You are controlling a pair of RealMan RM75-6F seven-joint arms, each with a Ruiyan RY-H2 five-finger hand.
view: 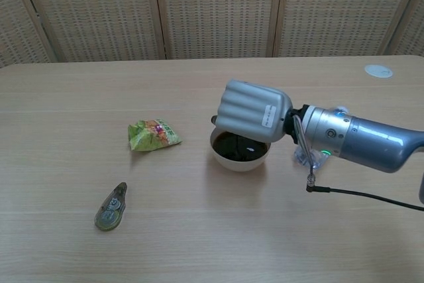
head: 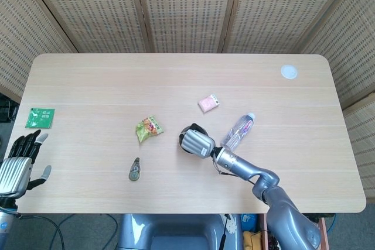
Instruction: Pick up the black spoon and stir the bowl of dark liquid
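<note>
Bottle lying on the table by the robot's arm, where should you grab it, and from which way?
The bottle is probably best held around its clear middle, coming down from above with fingers across it. It lies on its side, cap pointing to the far right, so a sideways push could roll it. Its near end sits by the right arm, so keep toward the cap.

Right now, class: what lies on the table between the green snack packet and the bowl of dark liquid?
Nothing: in the chest view the stretch of table between the green snack packet and the bowl is bare wood.
</note>
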